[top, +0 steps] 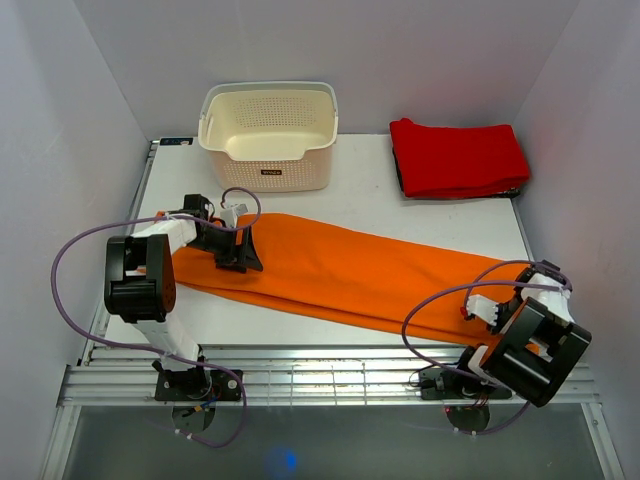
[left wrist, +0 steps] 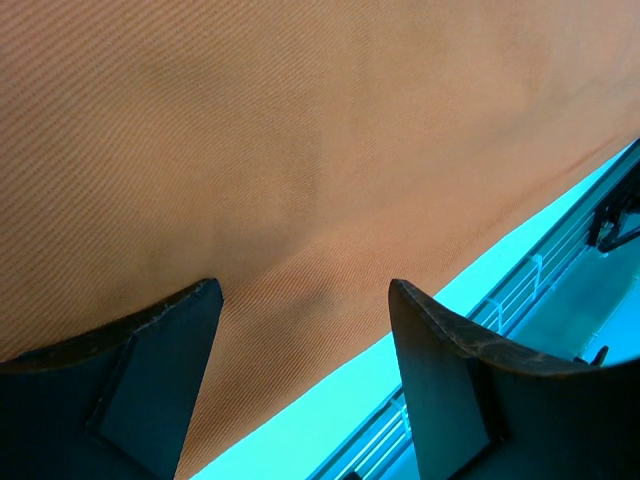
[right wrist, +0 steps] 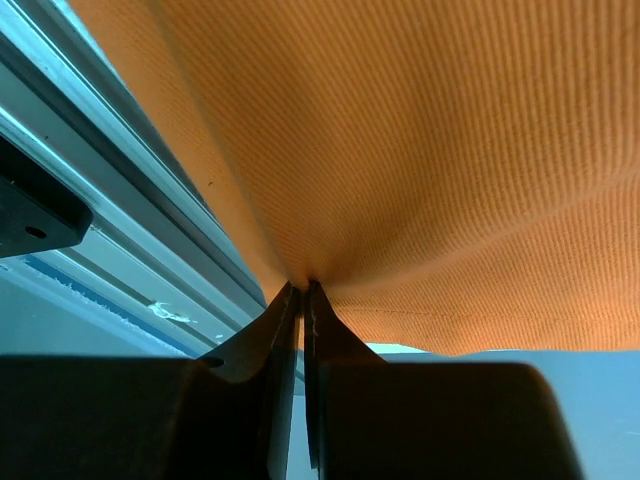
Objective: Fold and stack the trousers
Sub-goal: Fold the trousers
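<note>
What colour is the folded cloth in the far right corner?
The folded cloth is plain red; it shows best in the top external view.

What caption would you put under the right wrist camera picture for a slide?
Right end effector pinched shut on the edge of the orange trousers.

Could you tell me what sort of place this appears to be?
Likely a robot test booth: plain white walls enclose a white table bearing bright orange cloth trousers and a cream perforated plastic basket.
</note>
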### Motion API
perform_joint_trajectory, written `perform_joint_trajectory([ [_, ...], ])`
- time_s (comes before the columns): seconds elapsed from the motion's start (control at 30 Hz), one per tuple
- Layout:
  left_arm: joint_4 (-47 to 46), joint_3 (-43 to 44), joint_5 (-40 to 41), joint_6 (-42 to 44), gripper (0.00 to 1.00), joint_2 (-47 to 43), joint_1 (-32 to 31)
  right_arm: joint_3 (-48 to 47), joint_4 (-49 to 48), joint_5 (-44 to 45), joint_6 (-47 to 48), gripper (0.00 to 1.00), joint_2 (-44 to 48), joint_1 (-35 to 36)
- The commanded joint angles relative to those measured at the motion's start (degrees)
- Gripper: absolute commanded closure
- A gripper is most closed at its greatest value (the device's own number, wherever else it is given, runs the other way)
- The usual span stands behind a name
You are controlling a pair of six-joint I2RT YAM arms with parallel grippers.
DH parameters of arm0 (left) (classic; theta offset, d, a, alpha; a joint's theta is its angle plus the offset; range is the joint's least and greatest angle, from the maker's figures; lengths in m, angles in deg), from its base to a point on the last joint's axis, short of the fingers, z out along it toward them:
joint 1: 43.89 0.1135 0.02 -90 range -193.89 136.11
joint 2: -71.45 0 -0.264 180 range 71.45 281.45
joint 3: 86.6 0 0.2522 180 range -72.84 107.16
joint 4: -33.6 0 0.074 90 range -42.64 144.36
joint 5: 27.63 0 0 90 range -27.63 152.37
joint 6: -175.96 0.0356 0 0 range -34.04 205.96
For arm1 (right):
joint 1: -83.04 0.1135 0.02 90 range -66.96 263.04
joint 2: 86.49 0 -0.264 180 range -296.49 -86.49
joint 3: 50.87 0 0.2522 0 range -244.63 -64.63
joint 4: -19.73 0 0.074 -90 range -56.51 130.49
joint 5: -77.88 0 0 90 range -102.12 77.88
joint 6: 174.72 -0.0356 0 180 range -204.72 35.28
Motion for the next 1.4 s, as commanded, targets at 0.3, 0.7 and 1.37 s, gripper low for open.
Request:
perform_joint_trajectory([
  [0.3,-1.8,3.9,13.7,0.3,0.19,9.2,2.8,-13.3,-19.3,0.9,-8.6,0.92,-19.4,3.7],
  [0.7,6.3,1.6,-0.4,38.3,0.5,-18.6,2.7,-19.7,-5.1,-5.7,-10.3,0.92,-14.8,6.1],
  [1.37,-3.0,-16.2,9.4,45.6,0.42,-25.3,-12.4,-21.7,-3.1,-6.2,-11.6,0.92,-14.5,6.1],
])
